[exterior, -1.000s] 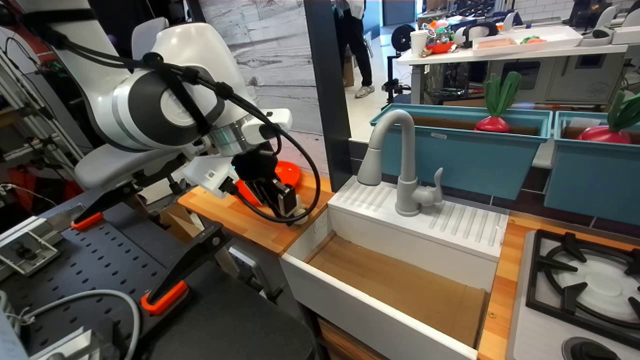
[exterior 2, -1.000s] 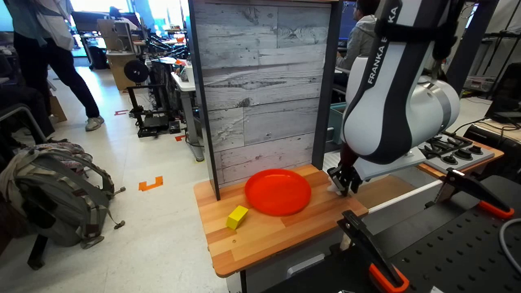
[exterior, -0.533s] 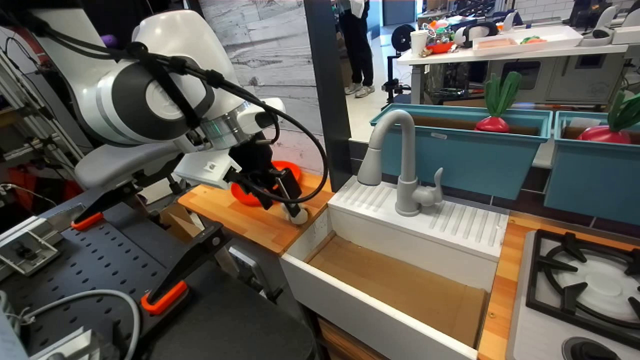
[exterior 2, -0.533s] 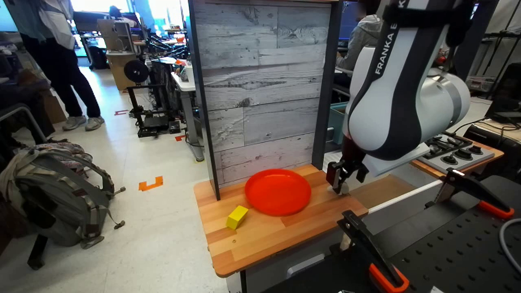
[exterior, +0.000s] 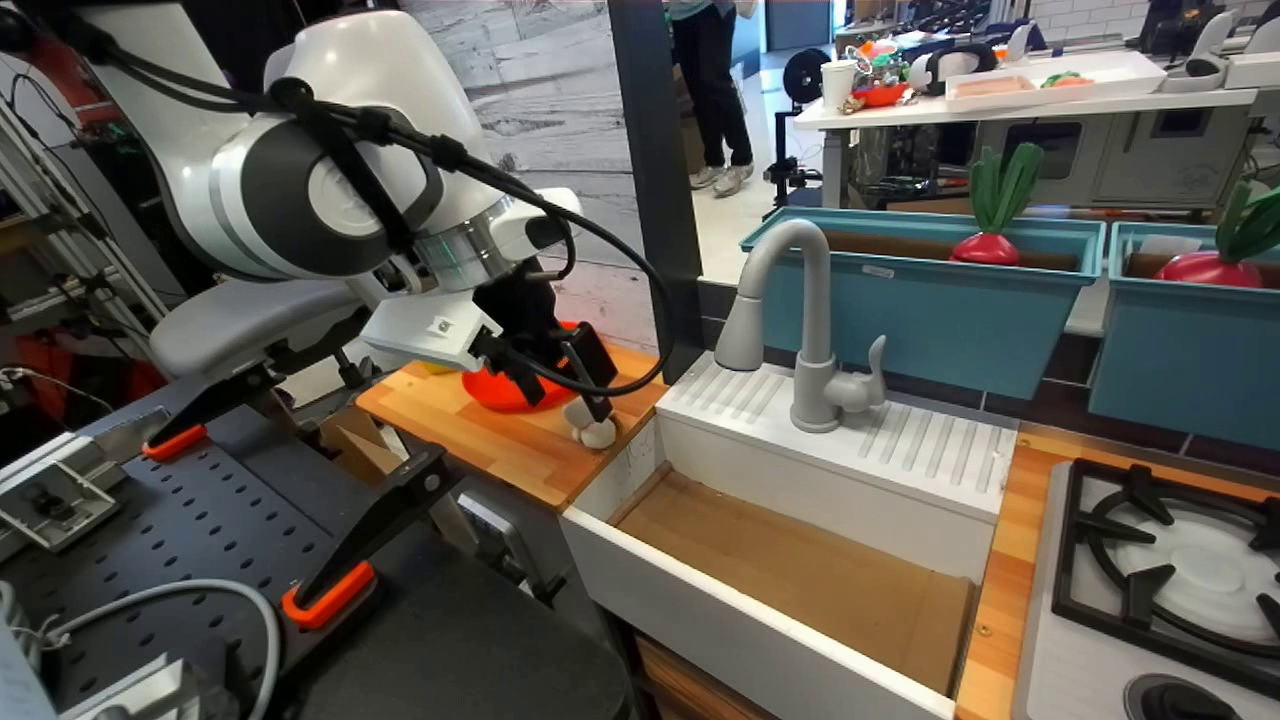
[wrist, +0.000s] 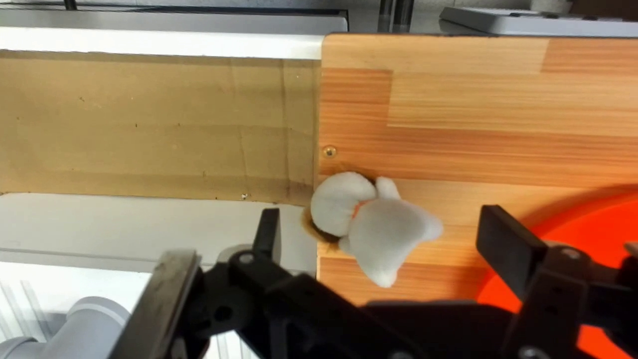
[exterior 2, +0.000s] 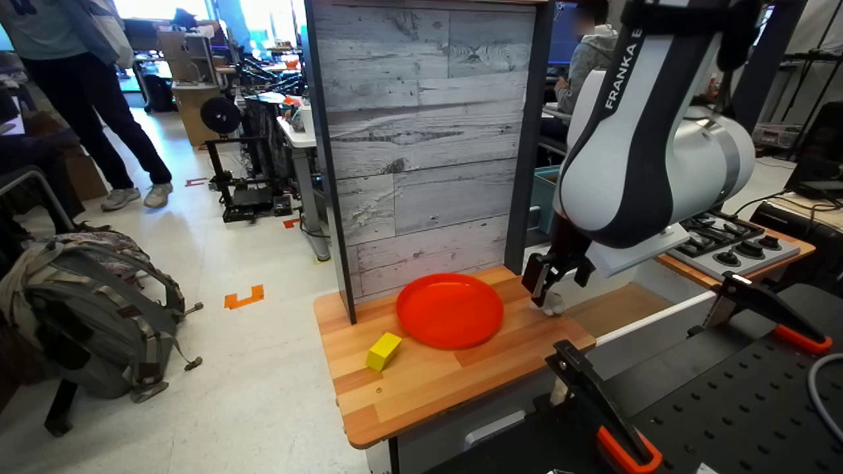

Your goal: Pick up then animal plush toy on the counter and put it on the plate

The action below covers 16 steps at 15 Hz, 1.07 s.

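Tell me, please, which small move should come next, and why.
I'd probably lower the fingers over the toy: they stand open, one showing on either side of it in the wrist view, and it rests ungripped on the counter.

1. Gray plank panel (exterior 2: 428, 125) between dark posts (exterior 2: 529, 145)
2. Pale, glossy floor (exterior 2: 250, 375) with orange tape (exterior 2: 247, 301)
3. Bright windows (exterior 2: 257, 26) at the far end, glaring white
4. White tiled wall (exterior: 1095, 25) beyond a white desk (exterior: 930, 112)

Surface (exterior 2: 421, 385) was a light-brown wooden slab, strips of mixed tone. Red plate (exterior 2: 450, 311) lay flat on it. Yellow block (exterior 2: 383, 351) sat just beside the plate; cream-white plush toy (wrist: 376, 227) lay on the plate's opposite side, near but apart.
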Available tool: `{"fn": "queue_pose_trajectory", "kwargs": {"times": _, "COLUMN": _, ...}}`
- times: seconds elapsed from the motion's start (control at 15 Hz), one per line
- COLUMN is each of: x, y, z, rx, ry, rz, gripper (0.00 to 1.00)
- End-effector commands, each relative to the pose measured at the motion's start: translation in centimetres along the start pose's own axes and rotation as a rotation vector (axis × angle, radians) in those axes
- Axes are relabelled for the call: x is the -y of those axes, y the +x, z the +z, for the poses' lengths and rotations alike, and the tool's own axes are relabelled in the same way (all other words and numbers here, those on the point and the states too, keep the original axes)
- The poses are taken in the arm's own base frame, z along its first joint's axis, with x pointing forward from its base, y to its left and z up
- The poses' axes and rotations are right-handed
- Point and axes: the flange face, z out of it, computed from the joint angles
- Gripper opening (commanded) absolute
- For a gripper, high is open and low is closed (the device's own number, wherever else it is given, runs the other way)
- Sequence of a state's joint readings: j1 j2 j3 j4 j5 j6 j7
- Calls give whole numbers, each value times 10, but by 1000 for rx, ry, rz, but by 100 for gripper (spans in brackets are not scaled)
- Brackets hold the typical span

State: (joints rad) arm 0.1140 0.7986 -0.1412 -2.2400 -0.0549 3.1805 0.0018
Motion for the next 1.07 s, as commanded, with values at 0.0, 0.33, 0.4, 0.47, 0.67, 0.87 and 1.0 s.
{"fn": "queue_pose_trajectory", "kwargs": {"times": 0.0, "x": -10, "y": 9, "z": 8, "rx": 9, "ry": 31, "rz": 0, "gripper": 99}}
{"fn": "queue_pose_trajectory", "kwargs": {"times": 0.33, "x": -22, "y": 15, "z": 20, "rx": 23, "ry": 50, "rz": 13, "gripper": 66}}
{"fn": "queue_pose_trajectory", "kwargs": {"times": 0.4, "x": -23, "y": 17, "z": 23, "rx": 26, "ry": 54, "rz": 14, "gripper": 56}}
{"fn": "queue_pose_trajectory", "kwargs": {"times": 0.47, "x": -25, "y": 18, "z": 26, "rx": 33, "ry": 59, "rz": 15, "gripper": 49}}
{"fn": "queue_pose_trajectory", "kwargs": {"times": 0.67, "x": -30, "y": 24, "z": 34, "rx": 46, "ry": 74, "rz": 19, "gripper": 26}}
{"fn": "queue_pose_trajectory", "kwargs": {"times": 0.87, "x": -35, "y": 29, "z": 36, "rx": 57, "ry": 86, "rz": 18, "gripper": 5}}
{"fn": "queue_pose_trajectory", "kwargs": {"times": 1.0, "x": -35, "y": 34, "z": 33, "rx": 53, "ry": 89, "rz": 17, "gripper": 0}}
